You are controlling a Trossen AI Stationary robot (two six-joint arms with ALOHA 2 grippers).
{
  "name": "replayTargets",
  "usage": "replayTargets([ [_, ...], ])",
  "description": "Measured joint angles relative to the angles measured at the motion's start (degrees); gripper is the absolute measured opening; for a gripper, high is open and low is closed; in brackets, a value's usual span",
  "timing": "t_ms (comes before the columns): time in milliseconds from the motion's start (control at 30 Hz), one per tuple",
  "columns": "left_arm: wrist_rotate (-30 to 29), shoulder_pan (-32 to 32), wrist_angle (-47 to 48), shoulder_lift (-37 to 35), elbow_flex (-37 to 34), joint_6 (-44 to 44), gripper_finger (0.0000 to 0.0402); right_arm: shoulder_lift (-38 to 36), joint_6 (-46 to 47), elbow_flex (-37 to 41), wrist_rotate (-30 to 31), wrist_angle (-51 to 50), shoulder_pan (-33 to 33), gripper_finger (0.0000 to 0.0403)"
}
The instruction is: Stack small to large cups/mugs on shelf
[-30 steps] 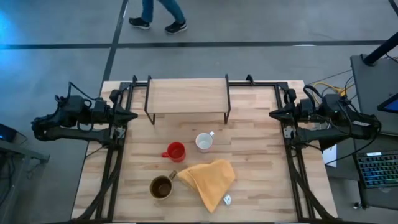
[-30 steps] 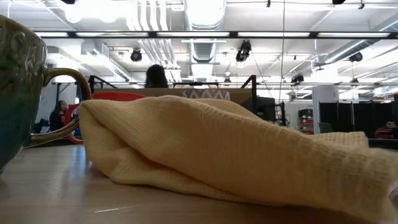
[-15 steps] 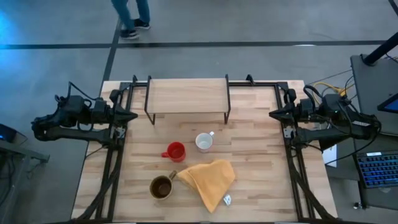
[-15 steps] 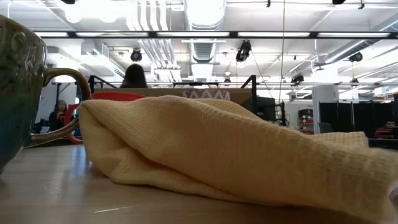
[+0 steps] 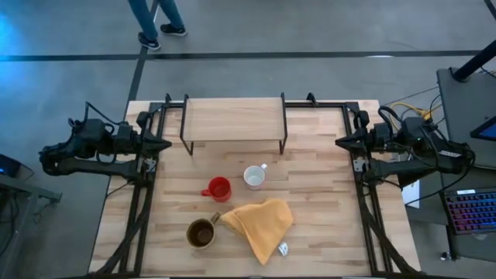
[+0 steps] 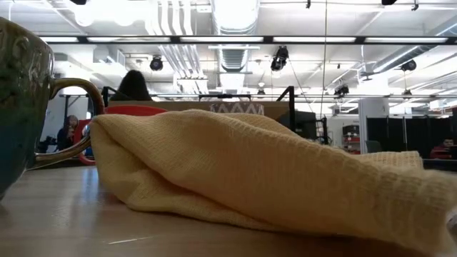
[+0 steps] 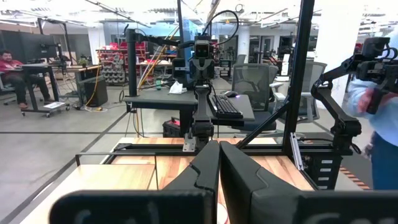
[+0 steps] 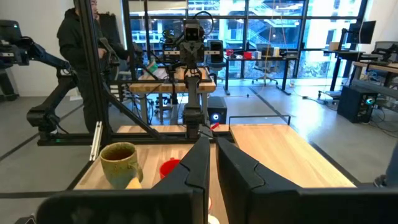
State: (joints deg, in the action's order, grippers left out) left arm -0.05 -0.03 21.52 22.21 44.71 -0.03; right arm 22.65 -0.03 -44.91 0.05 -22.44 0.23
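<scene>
The shelf [image 5: 232,118] stands on its black legs at the table's far middle. The white mug [image 5: 253,177] and the red mug [image 5: 219,188] stand upright on the tabletop in front of it. The olive-brown mug [image 5: 201,233] stands nearer the near edge, its handle against the yellow-orange cloth [image 5: 260,225]. My left gripper [image 5: 164,143] is shut and empty at the table's left edge. My right gripper [image 5: 341,142] is shut and empty at the right edge. The right wrist view shows the olive-brown mug [image 8: 120,163], the red mug [image 8: 169,168] and the shelf [image 8: 280,149].
The crumpled cloth [image 6: 250,171] lies near the near edge and fills the low view, with the olive-brown mug [image 6: 21,100] close at that view's left. Black frame rails [image 5: 143,209] run along both table sides. A person [image 5: 151,19] walks on the floor beyond the far edge.
Both arms and all the mugs have kept still. The person beyond the table's far edge has walked toward the left.
</scene>
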Motion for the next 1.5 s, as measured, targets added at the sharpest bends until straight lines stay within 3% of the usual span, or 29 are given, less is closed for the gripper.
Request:
replayTargets([
  [400,-1.1,0.0,0.0,0.0,0.0,2.0,0.0000,1.8,2.8,0.0,0.1,11.5,0.0,0.0022],
  [567,-10.2,0.0,-6.7,0.1,0.0,11.3,0.0000,2.1,2.1,0.0,1.6,15.0,0.0,0.0022],
  [667,-12.8,0.0,-16.8,1.9,-0.2,2.7,0.0000,2.9,8.2,0.0,1.5,18.4,0.0,0.0022],
  [733,-20.0,0.0,-25.8,4.3,-0.2,-5.3,0.0000,3.9,8.9,0.0,1.8,22.0,0.0,0.0022],
  [833,-32.2,0.1,-36.1,6.7,-0.2,-2.7,0.0000,5.9,5.8,0.0,2.6,29.1,0.0,0.0022],
  [900,-36.3,0.0,-38.7,7.4,-0.2,1.4,0.0000,7.1,3.3,-0.2,1.7,31.2,0.0,0.0022],
  [1000,-41.3,0.0,-41.4,8.4,-0.2,-1.3,0.0000,8.6,2.7,-0.7,1.4,31.0,0.0,0.0022],
  [1200,-32.5,0.0,-42.2,7.8,0.1,-3.8,0.0000,10.2,6.7,-0.9,1.4,32.2,0.0,0.0022],
  [1300,-32.0,0.0,-45.3,8.5,0.0,-4.8,0.0000,11.5,7.2,-0.9,-4.7,32.6,0.0,0.0022],
  [1500,-28.7,0.0,-39.5,10.0,0.3,-5.6,0.0000,15.0,16.1,-0.9,-0.5,38.2,-0.1,0.0022],
])
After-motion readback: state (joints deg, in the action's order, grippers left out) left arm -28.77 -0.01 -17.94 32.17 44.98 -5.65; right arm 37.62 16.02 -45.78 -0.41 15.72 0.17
